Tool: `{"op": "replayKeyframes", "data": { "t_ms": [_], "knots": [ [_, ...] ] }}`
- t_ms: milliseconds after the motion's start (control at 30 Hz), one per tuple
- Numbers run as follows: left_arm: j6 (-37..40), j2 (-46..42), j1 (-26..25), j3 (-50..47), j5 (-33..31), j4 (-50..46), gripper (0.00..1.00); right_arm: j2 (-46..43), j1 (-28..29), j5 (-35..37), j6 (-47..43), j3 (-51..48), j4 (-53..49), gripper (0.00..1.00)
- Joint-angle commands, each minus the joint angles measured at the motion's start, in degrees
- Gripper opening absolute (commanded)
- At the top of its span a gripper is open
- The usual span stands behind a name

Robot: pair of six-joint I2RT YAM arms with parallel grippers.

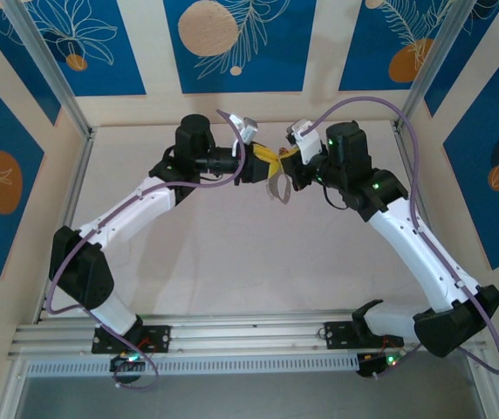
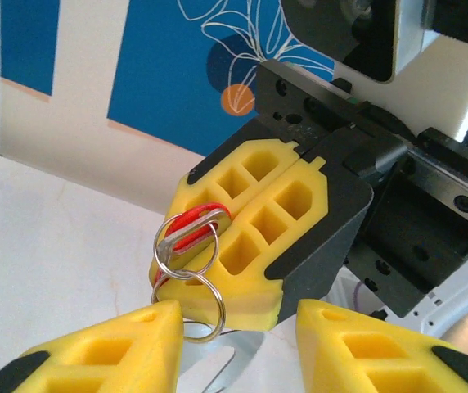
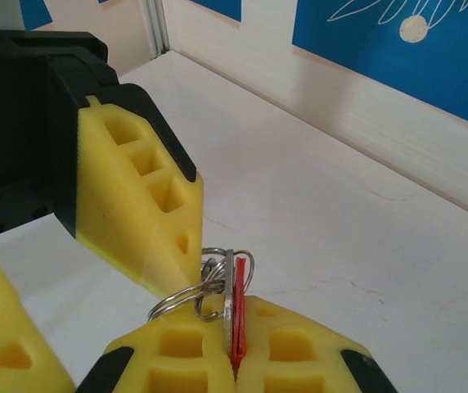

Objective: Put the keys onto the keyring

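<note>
Clearly, we see both claws meeting above the far middle of the table (image 1: 232, 271). The right claw (image 3: 236, 309) is clenched on the keys (image 3: 232, 286). Their red tag (image 2: 195, 223) stands on edge between its yellow pads (image 3: 299, 344), with the thin silver key flat against it. A few small wire rings (image 2: 204, 304) hang linked from the tag's end. The left claw (image 2: 238, 332) is released, its two yellow fingers (image 2: 103, 352) spread either side of those rings. We cannot tell whether a finger touches them. From above, the keyring (image 1: 277, 188), a grey loop, hangs just under the two claws.
</note>
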Motion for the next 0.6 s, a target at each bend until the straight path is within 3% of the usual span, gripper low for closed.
{"op": "replayKeyframes", "data": {
  "t_ms": [0,367,567],
  "knots": [
    [1.4,-3.6,0.5,-1.3,-3.2,-0.7,0.45,0.6,-0.1,-0.1,-0.2,2.6,0.1,0.00],
    [-2.2,-14.1,6.2,-12.8,-16.9,5.4,0.57,7.1,-0.6,-1.9,1.0,3.2,1.9,0.00],
    [-2.9,-17.7,8.8,-15.7,-19.3,4.6,0.59,13.6,-0.3,-4.4,2.8,4.6,4.1,0.00]
  ]
}}
